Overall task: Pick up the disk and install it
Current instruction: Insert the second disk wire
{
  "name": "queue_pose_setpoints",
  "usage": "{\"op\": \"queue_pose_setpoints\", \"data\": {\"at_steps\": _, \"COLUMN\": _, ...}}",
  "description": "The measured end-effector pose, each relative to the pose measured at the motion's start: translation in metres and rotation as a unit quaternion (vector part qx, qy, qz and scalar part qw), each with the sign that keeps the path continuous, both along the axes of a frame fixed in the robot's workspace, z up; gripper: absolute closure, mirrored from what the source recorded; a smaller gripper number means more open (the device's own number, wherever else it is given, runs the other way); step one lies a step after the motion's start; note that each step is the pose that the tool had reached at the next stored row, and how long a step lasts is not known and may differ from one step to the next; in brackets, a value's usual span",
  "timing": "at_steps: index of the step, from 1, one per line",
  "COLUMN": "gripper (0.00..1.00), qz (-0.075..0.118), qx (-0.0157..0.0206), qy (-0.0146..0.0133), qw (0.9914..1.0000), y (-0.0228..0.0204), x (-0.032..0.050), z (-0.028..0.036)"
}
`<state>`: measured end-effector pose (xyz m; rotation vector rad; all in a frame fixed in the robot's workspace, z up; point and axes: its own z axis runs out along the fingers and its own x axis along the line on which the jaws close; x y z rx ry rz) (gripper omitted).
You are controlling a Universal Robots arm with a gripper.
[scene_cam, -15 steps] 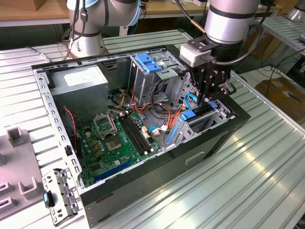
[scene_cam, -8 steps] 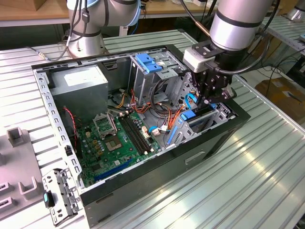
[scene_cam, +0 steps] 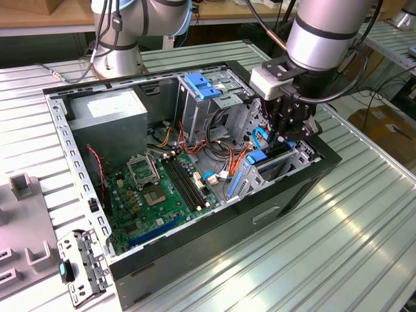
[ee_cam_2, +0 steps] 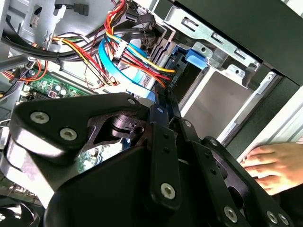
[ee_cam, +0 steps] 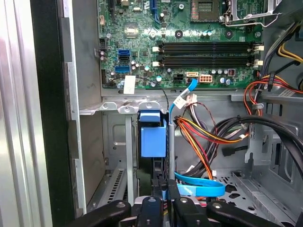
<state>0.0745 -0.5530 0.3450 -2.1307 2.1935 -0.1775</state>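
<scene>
reaching down into the open computer case [scene_cam: 195, 240], the gripper [scene_cam: 286, 133] sits at the drive bay [scene_cam: 286, 162] on the far side of the green motherboard [scene_cam: 162, 192] from the grey power supply [scene_cam: 107, 110]. in the first wrist view the disk [ee_cam: 154, 137] stands on edge in that bay, its blue carrier end facing the camera, with the fingertips [ee_cam: 173, 196] pinched on its near edge. in the second wrist view a hand [ee_cam_2: 270, 165] rests on the table's edge beside the case.
</scene>
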Motion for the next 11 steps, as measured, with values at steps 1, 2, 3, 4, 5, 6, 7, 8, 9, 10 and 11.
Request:
{"op": "queue_pose_setpoints", "data": {"at_steps": 1, "gripper": 0.84, "qz": 0.000, "qx": 0.0003, "qy": 0.0000, "qw": 1.00000, "y": -0.0002, "x": 0.0000, "z": -0.0007}}
{"op": "queue_pose_setpoints", "data": {"at_steps": 2, "gripper": 0.84, "qz": 0.000, "qx": 0.0007, "qy": 0.0000, "qw": 1.00000, "y": -0.0004, "x": 0.0000, "z": -0.0014}}
{"op": "queue_pose_setpoints", "data": {"at_steps": 3, "gripper": 0.84, "qz": 0.000, "qx": 0.0011, "qy": 0.0001, "qw": 1.00000, "y": -0.0006, "x": 0.0000, "z": -0.0020}}
{"op": "queue_pose_setpoints", "data": {"at_steps": 4, "gripper": 0.84, "qz": 0.000, "qx": 0.0011, "qy": 0.0002, "qw": 1.00000, "y": -0.0010, "x": 0.0000, "z": -0.0037}}
{"op": "queue_pose_setpoints", "data": {"at_steps": 5, "gripper": 0.84, "qz": 0.000, "qx": 0.0008, "qy": 0.0004, "qw": 1.00000, "y": -0.0016, "x": -0.0001, "z": -0.0065}}
{"op": "queue_pose_setpoints", "data": {"at_steps": 6, "gripper": 0.84, "qz": 0.000, "qx": 0.0019, "qy": 0.0003, "qw": 1.00000, "y": -0.0028, "x": -0.0001, "z": -0.0098}}
{"op": "queue_pose_setpoints", "data": {"at_steps": 7, "gripper": 0.84, "qz": 0.000, "qx": 0.0018, "qy": 0.0003, "qw": 1.00000, "y": -0.0030, "x": 0.0000, "z": -0.0094}}
{"op": "queue_pose_setpoints", "data": {"at_steps": 8, "gripper": 0.84, "qz": 0.000, "qx": 0.0020, "qy": 0.0003, "qw": 1.00000, "y": -0.0031, "x": 0.0000, "z": -0.0097}}
{"op": "queue_pose_setpoints", "data": {"at_steps": 9, "gripper": 0.84, "qz": 0.000, "qx": 0.0021, "qy": 0.0003, "qw": 1.00000, "y": -0.0031, "x": 0.0000, "z": -0.0097}}
{"op": "queue_pose_setpoints", "data": {"at_steps": 10, "gripper": 0.84, "qz": 0.000, "qx": 0.0021, "qy": 0.0003, "qw": 1.00000, "y": -0.0031, "x": 0.0000, "z": -0.0097}}
{"op": "queue_pose_setpoints", "data": {"at_steps": 11, "gripper": 0.82, "qz": 0.000, "qx": 0.0022, "qy": 0.0003, "qw": 1.00000, "y": -0.0030, "x": 0.0000, "z": -0.0096}}
